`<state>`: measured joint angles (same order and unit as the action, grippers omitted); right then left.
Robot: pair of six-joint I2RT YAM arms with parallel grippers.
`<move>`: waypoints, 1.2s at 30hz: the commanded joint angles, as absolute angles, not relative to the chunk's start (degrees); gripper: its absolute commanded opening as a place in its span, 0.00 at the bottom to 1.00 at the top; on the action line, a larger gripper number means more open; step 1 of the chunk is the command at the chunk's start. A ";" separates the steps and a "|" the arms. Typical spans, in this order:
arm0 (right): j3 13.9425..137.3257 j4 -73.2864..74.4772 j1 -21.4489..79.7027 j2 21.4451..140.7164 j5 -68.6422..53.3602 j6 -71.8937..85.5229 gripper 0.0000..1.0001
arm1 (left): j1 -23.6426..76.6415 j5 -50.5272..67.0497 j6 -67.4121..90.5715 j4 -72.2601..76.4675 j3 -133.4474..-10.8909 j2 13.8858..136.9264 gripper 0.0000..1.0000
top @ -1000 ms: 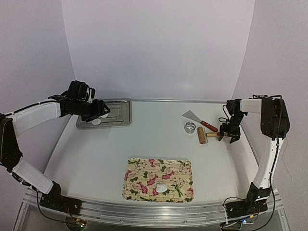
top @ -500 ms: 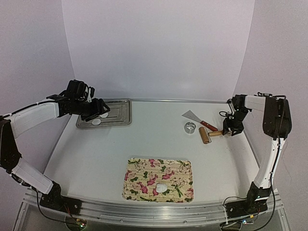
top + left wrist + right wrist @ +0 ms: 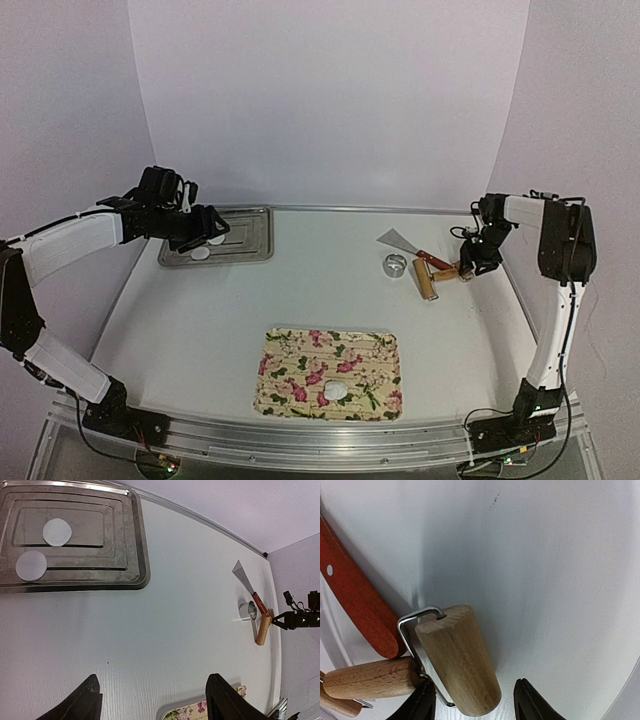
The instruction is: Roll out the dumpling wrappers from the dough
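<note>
Two dumpling wrappers [image 3: 56, 532] [image 3: 31, 565], flat white discs, lie in the metal tray [image 3: 250, 245]. My left gripper [image 3: 205, 228] hovers over that tray, open and holding nothing [image 3: 155, 700]. A small white lump of dough [image 3: 337, 389] rests on the floral mat [image 3: 300, 360]. At the right, the wooden rolling pin [image 3: 427, 280] lies on the table. My right gripper [image 3: 468, 262] is down at it, and the near end of the roller [image 3: 457, 660] sits between its fingers. The right finger [image 3: 530, 700] stands apart from the wood, so this gripper [image 3: 472, 705] is open.
A metal ring cutter [image 3: 396, 265] and a scraper [image 3: 400, 240] with a red handle [image 3: 357, 600] lie just left of the rolling pin. The table's right edge and the side wall are close behind my right arm.
My right gripper has moved back and left onto the rolling pin while its jaws narrowed. The pin has turned and shifted slightly towards the scraper. The left arm has not moved.
</note>
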<state>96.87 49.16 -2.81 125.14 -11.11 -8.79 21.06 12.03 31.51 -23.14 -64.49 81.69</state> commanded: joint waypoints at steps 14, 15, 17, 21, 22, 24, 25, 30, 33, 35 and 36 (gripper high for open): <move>97.75 48.69 -0.36 127.90 -4.47 -8.70 0.36 | 21.18 14.73 29.71 -23.43 -67.76 82.42 0.99; 97.61 48.49 -0.29 127.89 -4.35 -8.67 0.35 | 21.18 14.84 29.67 -23.34 -67.75 82.54 1.00; 97.48 48.26 1.04 127.99 -4.30 -8.43 0.33 | 21.18 14.99 29.62 -23.20 -67.76 82.70 0.99; 97.36 48.25 1.87 128.42 -4.22 -6.42 0.20 | 21.18 15.73 29.34 -22.77 -68.06 82.99 0.99; 97.25 48.25 1.87 128.19 -3.88 -5.55 0.15 | 21.18 16.15 29.18 -22.57 -68.27 83.07 1.00; 96.87 48.25 1.85 127.06 -2.85 -3.72 0.05 | 21.18 17.19 28.92 -22.15 -68.88 83.28 0.99; 96.66 48.27 1.85 126.18 -2.13 -2.60 0.00 | 21.18 17.81 28.92 -21.92 -69.28 83.34 0.99; 94.75 48.01 1.85 118.67 -3.88 5.16 0.00 | 21.18 21.17 31.38 -19.50 -71.92 84.05 0.99; 92.54 46.99 1.86 113.55 -9.89 9.97 0.00 | 21.18 23.83 33.93 -17.39 -73.88 84.85 0.99; 90.07 45.53 1.92 110.23 -14.49 13.36 0.00 | 21.18 25.70 35.45 -16.04 -74.97 85.44 0.99; 88.96 44.87 1.98 108.48 -16.46 15.30 0.00 | 21.18 26.40 36.01 -15.52 -75.66 85.75 0.99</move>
<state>91.39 47.50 1.63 118.51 -8.07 6.06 21.06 21.71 32.70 -20.51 -71.20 84.71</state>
